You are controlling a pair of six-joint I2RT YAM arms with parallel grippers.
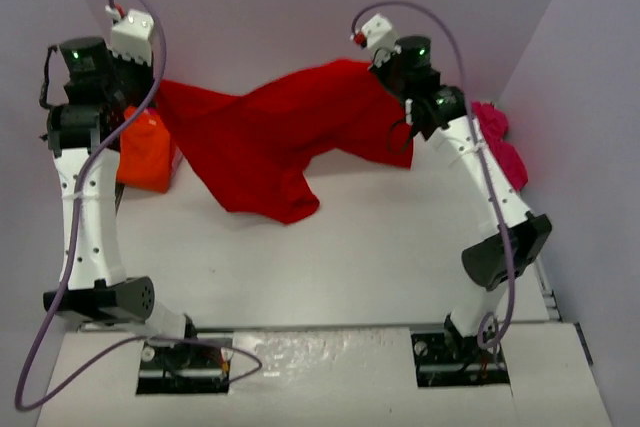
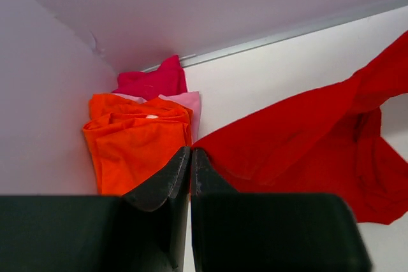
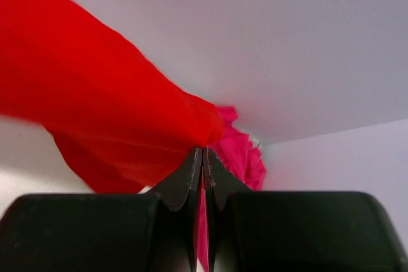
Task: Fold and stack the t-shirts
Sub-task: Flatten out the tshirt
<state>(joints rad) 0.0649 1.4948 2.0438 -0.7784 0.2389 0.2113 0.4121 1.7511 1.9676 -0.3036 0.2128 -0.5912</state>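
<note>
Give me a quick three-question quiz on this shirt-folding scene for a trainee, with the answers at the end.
1. True or false: the red t-shirt is already folded.
2. Which gripper pinches it? A: left gripper only. B: right gripper only. C: both.
3. Fill in: the bunched t-shirt by the right wall is coloured ___.

Key: 1 false, it hangs unfolded between the arms; 2 C; 3 magenta.
</note>
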